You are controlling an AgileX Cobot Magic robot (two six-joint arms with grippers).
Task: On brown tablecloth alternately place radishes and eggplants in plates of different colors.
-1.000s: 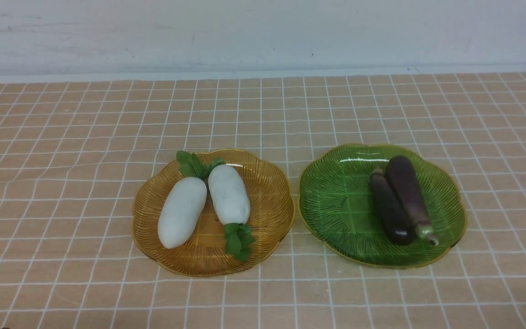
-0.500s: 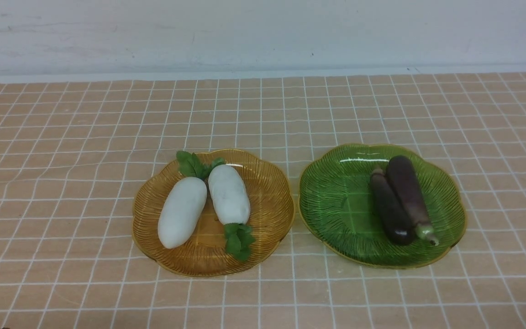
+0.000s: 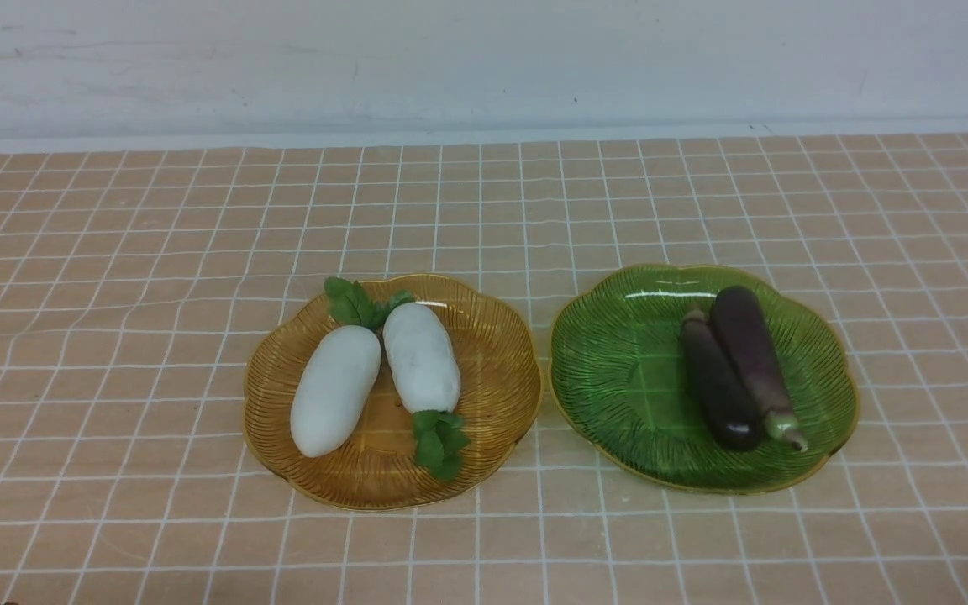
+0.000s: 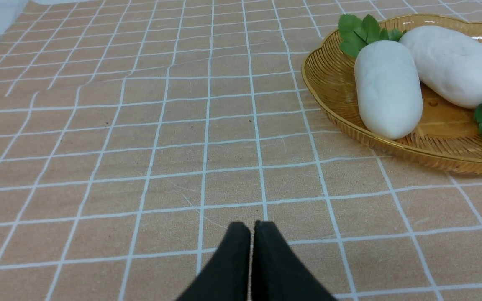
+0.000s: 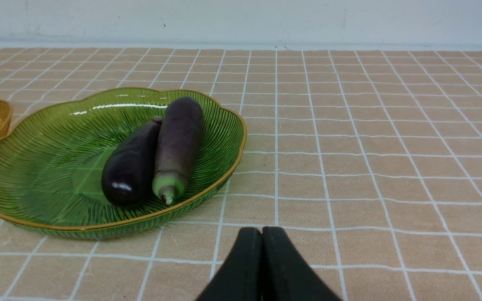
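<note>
The left hand (image 4: 251,228) is seen closed and empty, held low over bare cloth (image 4: 140,125), with the amber plate (image 4: 329,75) ahead of it and off to one side. The right hand (image 5: 262,234) is likewise closed and empty, with the green plate (image 5: 36,146) just ahead and aside. Both radishes (image 3: 375,374) are found in the amber plate, touching, leaves at opposite ends. Both eggplants (image 3: 736,365) are laid side by side in the green plate. The sorting is judged complete; nothing is left on the desk outside the plates. No brand, label or writing is made out.
</note>
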